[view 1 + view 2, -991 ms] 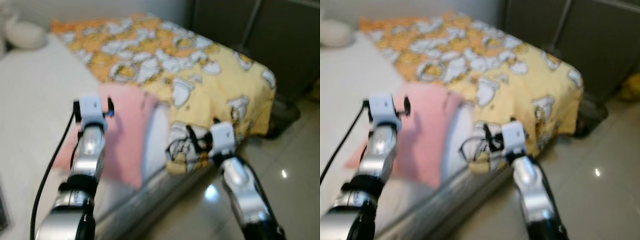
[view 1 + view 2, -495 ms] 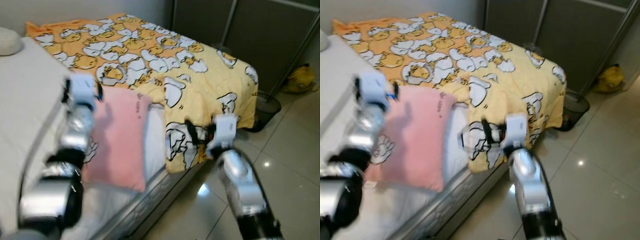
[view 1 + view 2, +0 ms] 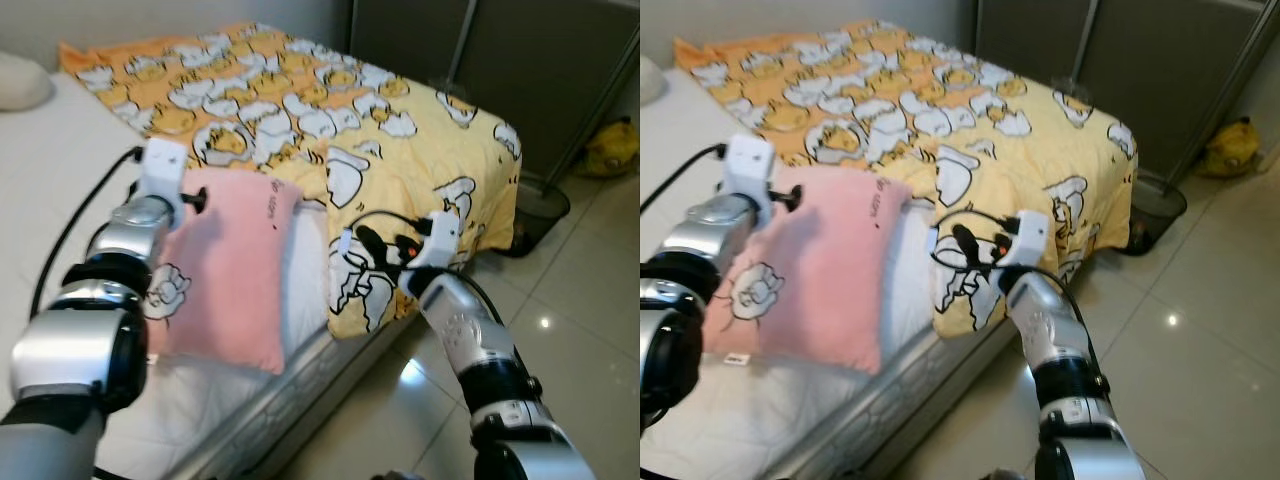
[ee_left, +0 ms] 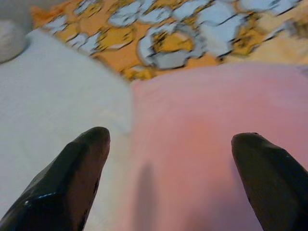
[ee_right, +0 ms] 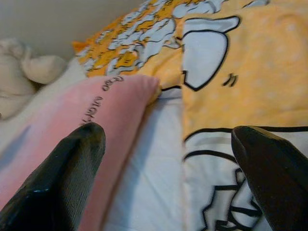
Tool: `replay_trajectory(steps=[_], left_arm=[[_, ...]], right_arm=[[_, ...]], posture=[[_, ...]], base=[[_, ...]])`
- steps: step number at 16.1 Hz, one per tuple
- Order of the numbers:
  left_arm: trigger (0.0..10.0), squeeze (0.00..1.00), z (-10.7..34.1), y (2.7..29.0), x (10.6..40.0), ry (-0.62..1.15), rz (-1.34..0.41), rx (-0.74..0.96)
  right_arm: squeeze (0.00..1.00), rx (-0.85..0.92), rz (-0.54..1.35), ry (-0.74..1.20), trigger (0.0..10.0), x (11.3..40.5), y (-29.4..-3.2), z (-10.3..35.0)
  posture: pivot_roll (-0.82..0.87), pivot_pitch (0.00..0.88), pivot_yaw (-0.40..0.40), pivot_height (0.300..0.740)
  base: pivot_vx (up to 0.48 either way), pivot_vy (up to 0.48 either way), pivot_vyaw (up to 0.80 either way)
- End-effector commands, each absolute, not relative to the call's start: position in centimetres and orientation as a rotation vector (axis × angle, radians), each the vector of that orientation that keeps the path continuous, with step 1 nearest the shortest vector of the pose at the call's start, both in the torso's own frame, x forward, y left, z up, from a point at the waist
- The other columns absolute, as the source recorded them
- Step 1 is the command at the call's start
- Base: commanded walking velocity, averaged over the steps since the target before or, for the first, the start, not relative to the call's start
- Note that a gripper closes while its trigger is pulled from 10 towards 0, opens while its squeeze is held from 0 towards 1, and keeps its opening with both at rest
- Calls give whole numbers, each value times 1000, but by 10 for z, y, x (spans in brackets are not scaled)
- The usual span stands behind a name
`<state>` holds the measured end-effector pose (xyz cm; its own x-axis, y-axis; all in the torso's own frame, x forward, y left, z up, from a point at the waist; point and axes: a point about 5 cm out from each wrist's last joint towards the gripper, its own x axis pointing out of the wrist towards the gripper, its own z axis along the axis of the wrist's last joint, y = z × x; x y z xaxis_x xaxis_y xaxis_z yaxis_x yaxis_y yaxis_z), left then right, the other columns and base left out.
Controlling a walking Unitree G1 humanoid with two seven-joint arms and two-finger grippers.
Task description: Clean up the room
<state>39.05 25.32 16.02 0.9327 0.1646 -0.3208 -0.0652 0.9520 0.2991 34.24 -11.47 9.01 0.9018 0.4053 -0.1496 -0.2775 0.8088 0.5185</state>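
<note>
Bed (image 3: 60, 150) with a white sheet, seen from its foot-side corner, carrying a yellow-and-orange quilt printed with white cartoon figures (image 3: 330, 110) and a pink rectangular plush pillow (image 3: 225, 270). The quilt covers the far end of the bed and drapes over its foot edge toward the glossy tiled floor (image 3: 590, 330). The pillow lies on the sheet by the bed's side edge, its far end touching the quilt's border. A short line of dark script runs along the pillow's far end; it cannot be read here. A white cartoon figure (image 3: 752, 290) is printed on the pillow's near part, and a small white tag (image 3: 733, 357) sits at its near corner, lettering too small to read.

Left end effector (image 4: 171, 180) hovers over the pillow's far corner beside bare sheet, fingers spread wide, holding nothing. Right end effector (image 5: 168, 168) is held just off the bed's side edge, facing the quilt's hanging corner and the strip of sheet between quilt and pillow, fingers spread wide and empty.

Compared with half a second earlier, the camera has shifted slightly and the picture is sharper; the left arm now reaches further toward the pillow's far end, and the right end effector sits closer to the quilt's corner.

Dark wardrobe doors (image 3: 520, 60), a black mesh bin (image 3: 540, 205) and a yellow bag (image 3: 612, 148) stand beyond the bed's foot.
</note>
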Motion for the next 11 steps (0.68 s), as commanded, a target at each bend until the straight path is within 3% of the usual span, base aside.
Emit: replay_trajectory(steps=[1,4,6,11], left_arm=[[10000,0,171,264,391,335,167,283],[10000,0,190,299,384,309,269,306],[10000,0,193,313,378,318,258,230],[10000,0,173,331,361,408,204,130]], right_arm=[[0,543,401,270,10000,344,-109,91],[0,602,533,261,10000,351,-76,107],[0,684,585,272,10000,349,-60,112],[0,711,671,377,10000,341,-35,94]], posture=[[-43,81,18,740],[-31,131,8,740],[-18,138,-4,740],[12,149,-20,740]], base=[[0,0,0],[0,0,0],[0,0,0],[0,0,0]])
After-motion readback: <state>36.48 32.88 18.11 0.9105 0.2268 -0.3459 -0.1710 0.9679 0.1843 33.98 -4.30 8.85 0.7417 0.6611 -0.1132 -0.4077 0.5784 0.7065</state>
